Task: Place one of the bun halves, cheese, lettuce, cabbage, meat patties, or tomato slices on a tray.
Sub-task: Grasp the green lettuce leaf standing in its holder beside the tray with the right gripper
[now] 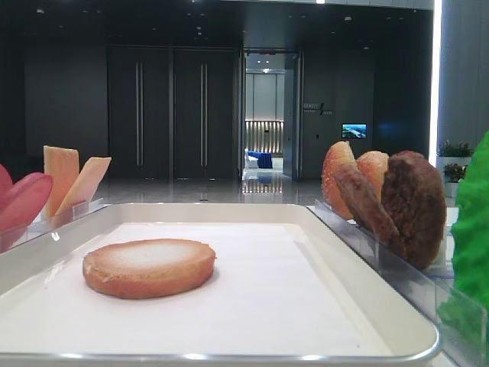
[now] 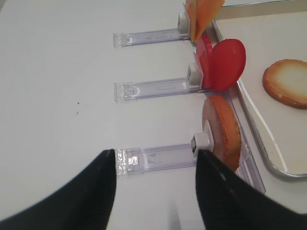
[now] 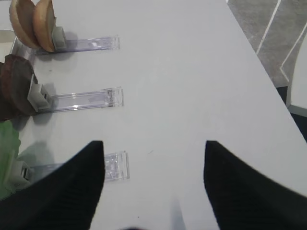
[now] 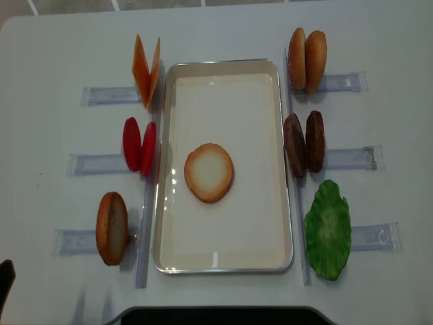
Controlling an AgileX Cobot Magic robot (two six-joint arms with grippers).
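One bun half (image 4: 209, 172) lies flat, pale face up, in the middle of the white tray (image 4: 223, 261). Left of the tray stand cheese (image 4: 146, 70), tomato slices (image 4: 139, 145) and another bun half (image 4: 111, 228) in clear holders. To its right stand two bun halves (image 4: 306, 59), meat patties (image 4: 304, 143) and the lettuce (image 4: 327, 229). Cabbage is out of view. My left gripper (image 2: 155, 153) hovers open and empty over the table beside the left bun half (image 2: 221, 132). My right gripper (image 3: 152, 143) is open and empty, right of the lettuce (image 3: 8, 153).
Narrow clear holders (image 4: 95, 163) reach outward from both long sides of the tray. In the right wrist view the table's edge (image 3: 261, 72) runs along the right, with floor beyond. A dark shape (image 4: 5, 277) shows at the bottom left corner of the overhead view.
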